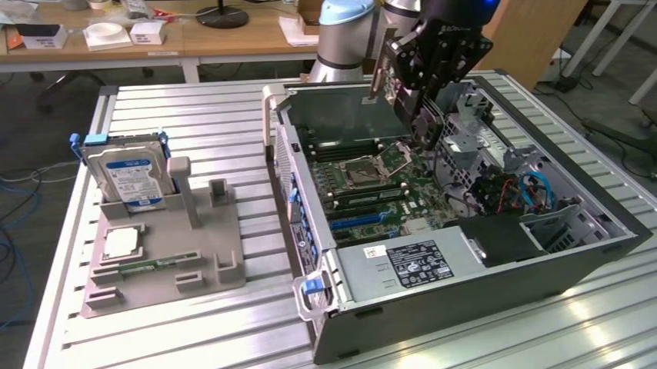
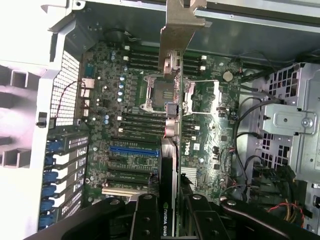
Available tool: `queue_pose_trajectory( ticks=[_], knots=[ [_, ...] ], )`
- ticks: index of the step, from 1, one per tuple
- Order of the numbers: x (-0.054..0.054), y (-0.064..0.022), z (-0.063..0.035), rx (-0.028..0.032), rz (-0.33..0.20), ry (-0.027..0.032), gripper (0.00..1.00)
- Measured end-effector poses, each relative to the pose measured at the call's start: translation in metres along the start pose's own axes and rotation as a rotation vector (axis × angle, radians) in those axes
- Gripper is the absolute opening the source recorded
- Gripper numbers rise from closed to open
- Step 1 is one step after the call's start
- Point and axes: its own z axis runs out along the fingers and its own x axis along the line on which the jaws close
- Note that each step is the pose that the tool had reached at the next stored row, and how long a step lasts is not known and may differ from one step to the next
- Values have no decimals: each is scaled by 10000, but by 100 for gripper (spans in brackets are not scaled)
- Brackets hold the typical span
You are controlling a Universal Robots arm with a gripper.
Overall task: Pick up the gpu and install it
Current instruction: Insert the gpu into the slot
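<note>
Pinched the gpu (image 2: 179,30) edge-on in the gripper (image 2: 171,220), fingers clamped against both faces. Hung above the motherboard (image 1: 370,192) of the open computer case (image 1: 575,261), silver bracket farthest from the fingers, clear of every slot. Stood well apart from the hard drive (image 1: 128,181) at the exterior view's left.

The gpu (image 2: 171,125), a thin card with a silver end bracket, hangs edge-on in the gripper (image 2: 172,202) above the motherboard (image 2: 210,125).

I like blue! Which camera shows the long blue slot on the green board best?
The wrist view: the long blue plastic slot lies whole, seen from straight above. The exterior view shows it slanted, as a thin blue strip.
</note>
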Motion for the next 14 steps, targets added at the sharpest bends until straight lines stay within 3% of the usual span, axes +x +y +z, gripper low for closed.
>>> queue_pose_trajectory(
  ticks=[14],
  knots=[
    [28,-22,-2,-20,-864,56,26]
  ],
)
